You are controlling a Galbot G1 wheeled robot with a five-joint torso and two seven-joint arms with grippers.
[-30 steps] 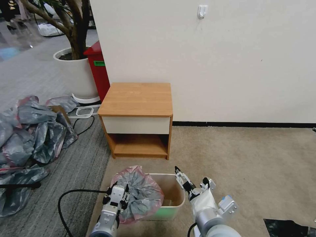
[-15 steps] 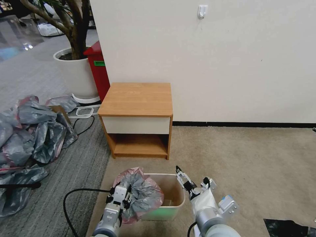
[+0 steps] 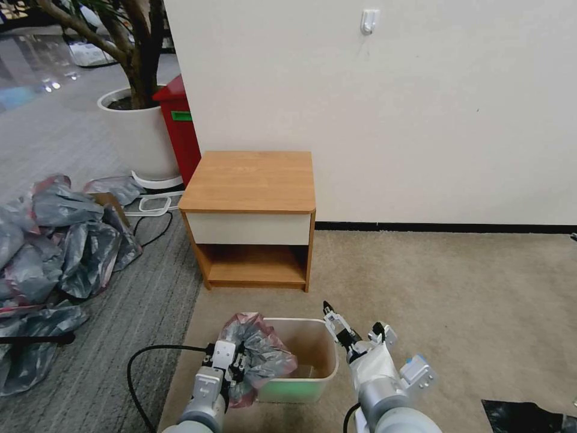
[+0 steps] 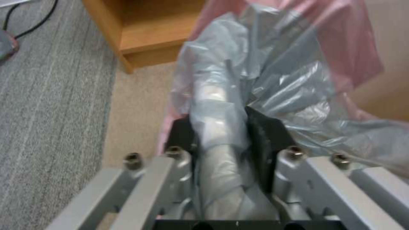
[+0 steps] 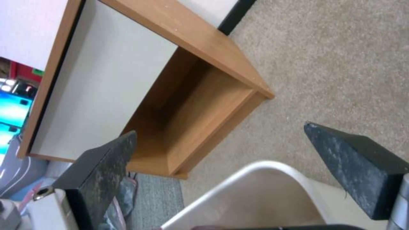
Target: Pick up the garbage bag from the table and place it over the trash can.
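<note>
At the bottom centre of the head view, the left gripper (image 3: 237, 362) is clenched on the garbage bag (image 3: 259, 352), a bunched fold pinched between its black pads (image 4: 265, 134). The bag drapes over the left rim of the trash can (image 3: 312, 385). The right gripper (image 3: 351, 338) hovers released beside the can's right rim. The nightstand's surface (image 3: 249, 180) lies above, mid-frame.

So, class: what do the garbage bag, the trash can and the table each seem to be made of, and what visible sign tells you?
Garbage bag: thin plastic film, grey and translucent with a pink edge; it crinkles and glints where the left gripper pinches it.
Trash can: probably moulded plastic, smooth cream-white, with rounded corners and a rolled rim.
Table: wood or wood-look board, light brown with visible grain; the drawer front is plain cream-white.
</note>
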